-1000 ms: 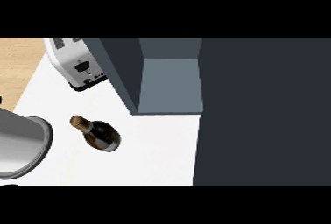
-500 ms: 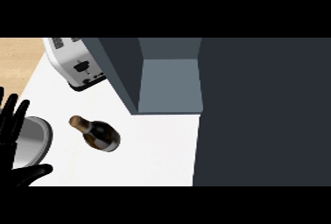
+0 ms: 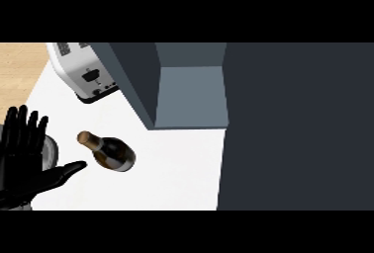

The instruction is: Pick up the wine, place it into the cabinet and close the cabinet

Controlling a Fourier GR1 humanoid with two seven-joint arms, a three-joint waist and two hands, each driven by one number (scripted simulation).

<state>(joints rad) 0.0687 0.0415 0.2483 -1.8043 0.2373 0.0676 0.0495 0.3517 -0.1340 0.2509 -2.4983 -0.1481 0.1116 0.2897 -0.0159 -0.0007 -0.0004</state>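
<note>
Left hand (image 3: 25,160) has risen further into view at the left edge since half a second ago, fingers straight and spread, thumb out toward the wine bottle (image 3: 110,152), not touching it. Bottle unmoved on the white counter (image 3: 175,173), near the open cabinet (image 3: 191,94). Toaster (image 3: 84,74) behind. Right hand unseen. Likely the reach is starting, grasp not yet made

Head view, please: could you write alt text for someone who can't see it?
A dark wine bottle stands on a white counter, with the robot's open left hand just beside it at the view's left edge. Behind are an open grey cabinet and a toaster.
</note>
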